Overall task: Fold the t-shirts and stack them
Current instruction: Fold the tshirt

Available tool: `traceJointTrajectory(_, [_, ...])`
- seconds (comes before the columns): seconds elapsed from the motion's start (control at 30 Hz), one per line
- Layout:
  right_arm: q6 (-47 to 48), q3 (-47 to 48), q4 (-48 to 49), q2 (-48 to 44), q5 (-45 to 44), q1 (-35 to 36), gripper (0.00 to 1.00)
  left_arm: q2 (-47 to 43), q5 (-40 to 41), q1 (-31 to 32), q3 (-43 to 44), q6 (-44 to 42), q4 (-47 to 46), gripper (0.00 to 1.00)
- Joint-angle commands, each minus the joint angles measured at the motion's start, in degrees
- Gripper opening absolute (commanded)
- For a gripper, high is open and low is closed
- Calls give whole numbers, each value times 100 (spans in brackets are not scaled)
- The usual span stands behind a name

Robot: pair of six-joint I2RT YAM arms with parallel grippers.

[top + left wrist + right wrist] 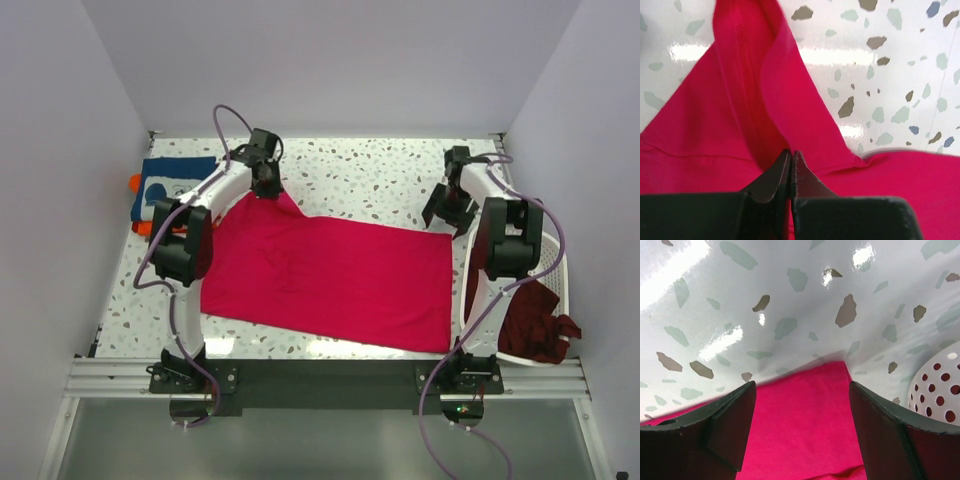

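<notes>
Speckled white surface [370,175], broadest of all. Spread flat across its middle, a crimson-pink t-shirt [330,280], far left corner drawn up into a peak. At the right edge, a white perforated laundry basket [562,285] holding dark maroon t-shirts [535,325], cloth spilling over the near rim. At far left, a folded navy t-shirt [172,185] with white print too small to read, an orange t-shirt [135,183] peeking out beneath. Left arm arched forward, left end effector [791,156] clenched on the raised pink fold, fingertips meeting in the wrist view only. Right arm bent beside the basket, right end effector [802,412] released, spread wide above the shirt's far right corner.
</notes>
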State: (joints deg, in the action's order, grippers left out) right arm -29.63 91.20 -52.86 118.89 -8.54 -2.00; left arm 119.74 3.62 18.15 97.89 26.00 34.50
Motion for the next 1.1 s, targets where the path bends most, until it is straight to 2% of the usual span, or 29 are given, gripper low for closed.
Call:
traceJointTrajectory(0.0, [-201,39,267,37,-271,-29,77,-425,-124,48,-226,125,-198,0])
traceJointTrajectory(0.27, [-219,-76,417,161,-386,-29,74,-566,-142,153,-446,221,-189,0])
traceJointTrajectory(0.57, [-210,-383,514,170,-482,-20,64,-768,-142,224,-683,327,-101,0])
traceJointTrajectory(0.73, [-166,-515,566,135,-474,-11,51,-909,50,408,-999,432,-23,0])
traceJointTrajectory(0.87, [-44,-647,584,20,-561,-20,28,-1102,8,479,-1333,573,-49,0])
traceJointTrajectory(0.9, [-26,-673,584,11,-553,-20,26,-1128,-27,496,-1394,608,-57,0])
traceJointTrajectory(0.97, [18,-769,593,-6,-535,-20,24,-1207,-115,531,-1579,643,-110,13])
traceJointTrajectory(1.0, [27,-796,593,-6,-526,-20,24,-1234,-142,549,-1649,661,-119,31])
traceJointTrajectory(1.07, [27,-901,636,-15,-465,-20,24,-1313,-160,549,-1676,678,-102,44])
